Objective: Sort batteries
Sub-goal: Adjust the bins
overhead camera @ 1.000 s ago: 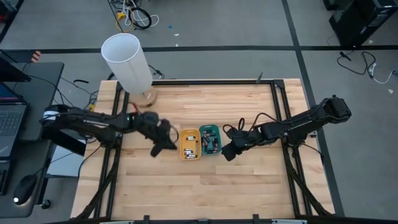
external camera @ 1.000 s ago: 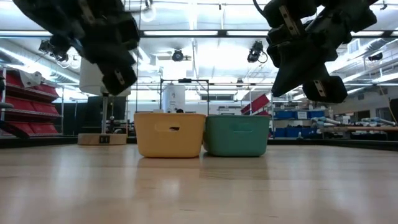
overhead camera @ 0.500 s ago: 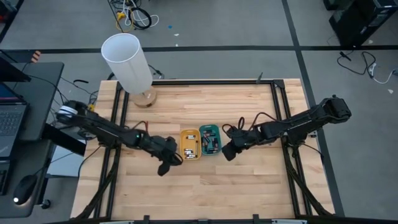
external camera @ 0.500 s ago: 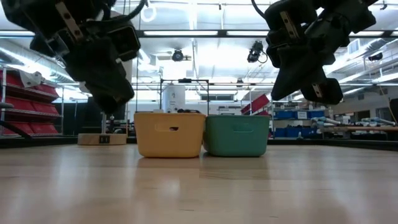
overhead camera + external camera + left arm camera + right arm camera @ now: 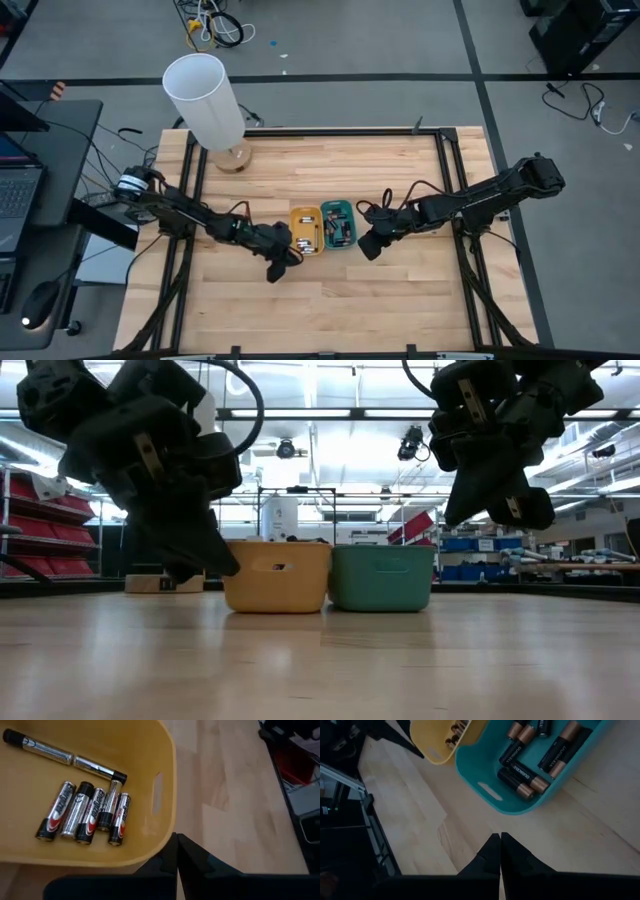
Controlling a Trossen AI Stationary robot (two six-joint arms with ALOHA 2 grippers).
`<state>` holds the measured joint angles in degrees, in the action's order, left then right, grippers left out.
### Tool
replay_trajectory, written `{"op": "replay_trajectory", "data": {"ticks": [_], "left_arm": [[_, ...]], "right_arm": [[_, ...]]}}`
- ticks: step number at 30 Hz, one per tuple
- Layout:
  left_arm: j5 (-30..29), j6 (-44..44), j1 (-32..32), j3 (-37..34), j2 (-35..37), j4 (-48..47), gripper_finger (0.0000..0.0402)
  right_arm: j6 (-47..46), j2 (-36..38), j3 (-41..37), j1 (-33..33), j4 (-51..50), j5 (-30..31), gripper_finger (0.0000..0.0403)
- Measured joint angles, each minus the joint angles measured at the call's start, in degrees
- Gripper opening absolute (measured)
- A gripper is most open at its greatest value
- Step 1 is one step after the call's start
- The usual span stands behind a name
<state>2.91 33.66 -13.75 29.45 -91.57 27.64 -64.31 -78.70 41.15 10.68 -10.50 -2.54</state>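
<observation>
Two small trays stand side by side at the table's middle, the yellow tray (image 5: 306,230) on the left and the teal tray (image 5: 338,223) on the right. Several silvery batteries (image 5: 85,812) lie in the yellow one, and several dark copper-topped batteries (image 5: 530,750) lie in the teal one. My left gripper (image 5: 281,268) is shut and slants down just off the yellow tray's near left corner (image 5: 165,845). My right gripper (image 5: 367,246) is shut too. It hangs above the wood right of the teal tray and holds nothing.
A white cylindrical lamp shade (image 5: 205,95) on a round wooden base (image 5: 236,158) stands at the table's far left. A laptop (image 5: 18,185) sits on a side desk left of the table. Bare wood (image 5: 330,310) lies between the trays and the near edge.
My left gripper has come down and moved toward the table's near edge and right, from the yellow tray's left side to its near left corner. The trays and my right gripper have kept still.
</observation>
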Motion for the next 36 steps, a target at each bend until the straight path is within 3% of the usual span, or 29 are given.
{"op": "replay_trajectory", "data": {"ticks": [9,17,22,29,32,36], "left_arm": [[-1.6,0.1,2.5,0.0,0.0,0.3,0.0015],[4.3,2.8,2.0,0.0,0.0,0.3,0.0015],[5.6,4.3,0.9,0.0,0.2,0.3,0.0015],[3.4,5.9,0.1,0.0,3.5,-2.2,0.0015],[0.3,5.8,0.2,0.0,6.3,-4.2,0.0015],[-1.3,5.5,0.9,0.0,11.2,-7.4,0.0015]], "right_arm": [[-0.7,0.0,0.0,0.0,0.0,1.1,0.0000],[-1.6,0.0,0.0,-2.6,0.5,5.8,0.0000],[8.9,0.0,1.9,-6.4,1.9,7.6,0.0000],[15.8,0.0,12.2,-11.7,-16.1,12.8,0.0001],[18.0,0.0,14.5,-12.4,-18.5,11.8,0.0021],[15.8,-1.3,15.9,-12.9,-19.1,10.3,0.0086]]}}
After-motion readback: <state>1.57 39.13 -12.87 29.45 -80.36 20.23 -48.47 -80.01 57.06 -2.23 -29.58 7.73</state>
